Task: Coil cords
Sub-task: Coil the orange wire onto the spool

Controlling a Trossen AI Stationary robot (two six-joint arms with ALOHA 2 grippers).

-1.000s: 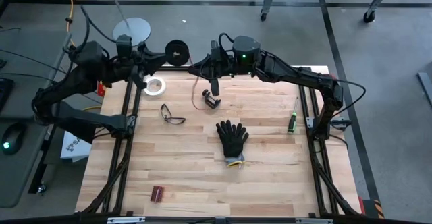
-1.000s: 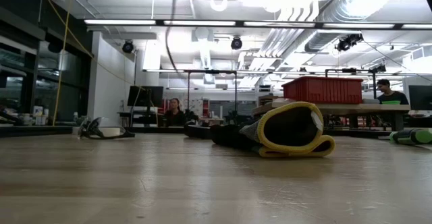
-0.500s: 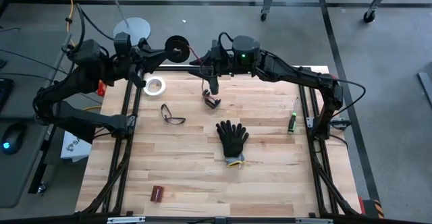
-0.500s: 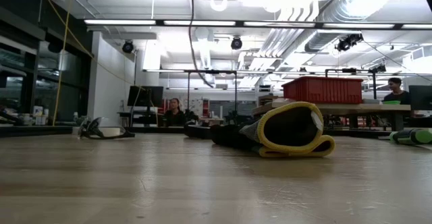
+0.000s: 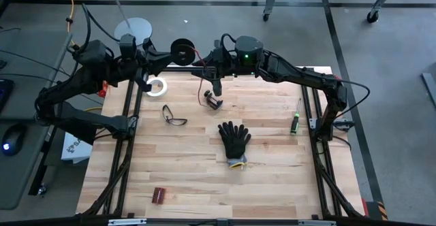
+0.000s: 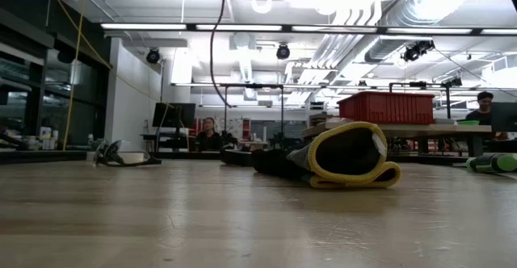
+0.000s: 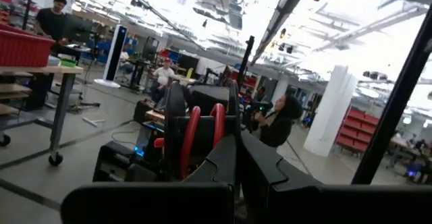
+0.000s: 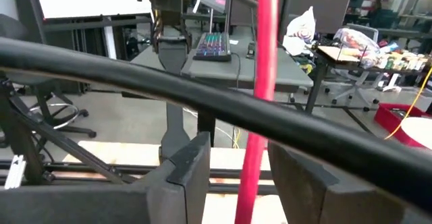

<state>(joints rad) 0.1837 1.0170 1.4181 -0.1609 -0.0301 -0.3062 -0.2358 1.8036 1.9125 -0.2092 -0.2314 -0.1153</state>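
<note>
Thin red cord [image 5: 199, 73] runs from small black round spool [image 5: 180, 48], pinched in left claw [image 5: 165, 52] above desk's [image 5: 272, 178] far edge, through right claw's [image 5: 215, 84] spread fingers [image 8: 185, 160]. Judgement: keep cord taut, feed slack evenly, wrap neat turns.

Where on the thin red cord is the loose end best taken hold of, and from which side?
Probably just above the free tip hanging in the air, from the side: there the thin red cord is slack and clear of other things. The right end effector hangs above it; the left end effector holds the small black round spool past the far edge.
</note>
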